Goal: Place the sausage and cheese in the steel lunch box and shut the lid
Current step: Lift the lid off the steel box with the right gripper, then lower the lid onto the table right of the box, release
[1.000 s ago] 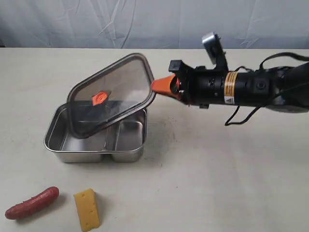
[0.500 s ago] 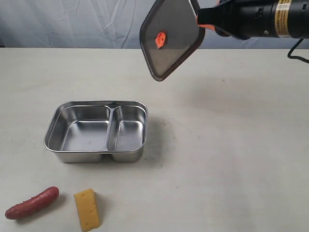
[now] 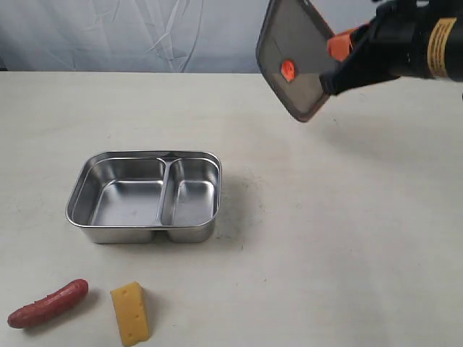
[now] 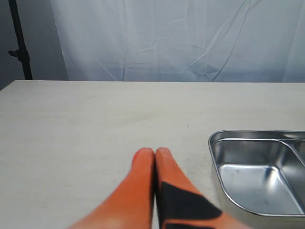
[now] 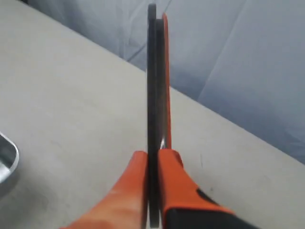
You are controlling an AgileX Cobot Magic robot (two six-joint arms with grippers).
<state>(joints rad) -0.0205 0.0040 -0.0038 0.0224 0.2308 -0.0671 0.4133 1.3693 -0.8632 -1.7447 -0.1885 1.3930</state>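
Observation:
The steel lunch box (image 3: 94, 217) stands open and empty on the table, its two compartments bare; one corner of it (image 4: 224, 143) shows in the left wrist view. My right gripper (image 3: 340, 45) is shut on the edge of the dark lid (image 3: 293, 61), holding it tilted high in the air right of the box; edge-on, the lid (image 5: 152, 86) runs between the orange fingers (image 5: 153, 153). The dark red sausage (image 3: 47, 303) and the yellow cheese (image 3: 130, 312) lie near the front left edge. My left gripper (image 4: 155, 151) is shut and empty, well above the table beside the box.
A pale wrinkled backdrop (image 3: 145, 36) hangs behind the table. A black stand pole (image 4: 19, 43) rises at the table's far corner in the left wrist view.
My right gripper has lifted the lid off the box, raised it high and carried it to the right. The box, sausage and cheese have not moved.

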